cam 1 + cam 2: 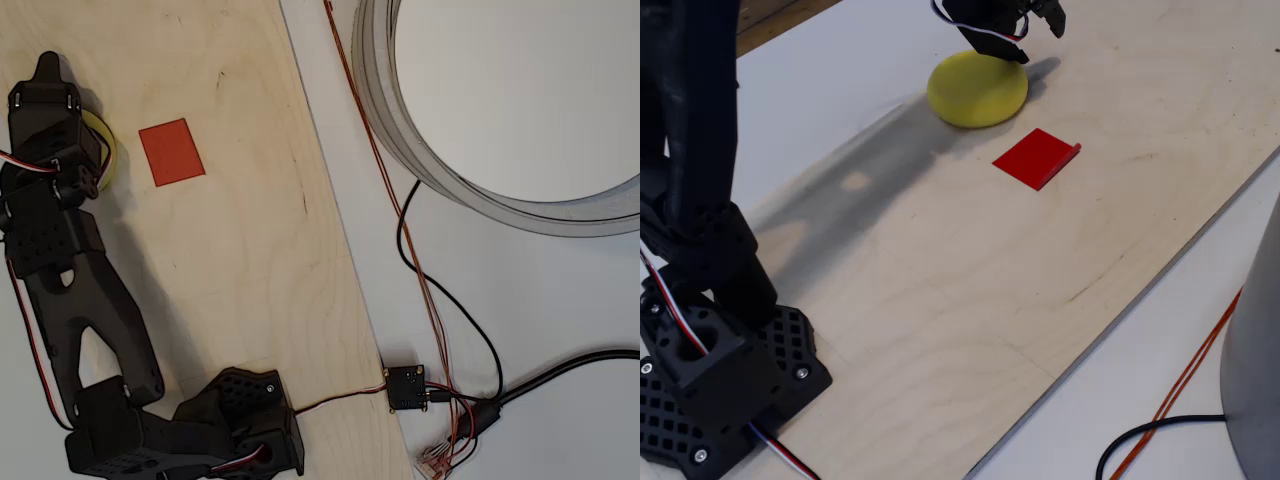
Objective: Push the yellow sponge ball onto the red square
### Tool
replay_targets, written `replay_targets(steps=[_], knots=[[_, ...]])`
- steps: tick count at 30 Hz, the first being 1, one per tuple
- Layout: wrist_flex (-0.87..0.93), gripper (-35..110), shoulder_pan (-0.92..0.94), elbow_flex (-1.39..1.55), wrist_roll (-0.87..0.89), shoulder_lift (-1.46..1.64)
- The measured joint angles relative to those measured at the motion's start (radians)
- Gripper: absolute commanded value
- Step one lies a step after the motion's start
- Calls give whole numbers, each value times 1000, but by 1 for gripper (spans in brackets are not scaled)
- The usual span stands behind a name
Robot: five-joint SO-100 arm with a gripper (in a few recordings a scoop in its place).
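Note:
The yellow sponge ball [106, 150] peeks out from under the black arm at the top left of the overhead view. It shows fully as a round yellow ball [978, 88] in the fixed view. The red square [172, 152] lies flat on the wood a short gap to the ball's right, and appears as a tilted red patch [1037, 158] below and right of the ball. My gripper [47, 66] hangs over the ball's far side, its fingers part open with nothing in them. Its tip [1050, 15] reaches past the ball.
The wooden board [250, 260] carries everything, and its right edge runs diagonally. The arm's base [710, 370] stands at the board's near left corner. Off the board lie a large white ring [420, 150], red and black cables [420, 270] and a small black module [405, 387].

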Motion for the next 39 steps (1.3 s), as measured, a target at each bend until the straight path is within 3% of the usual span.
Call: replay_targets(steps=[32,39], knots=[[-222,16,-17,382,-6,212],[-221,16,-20,310,-112,233]])
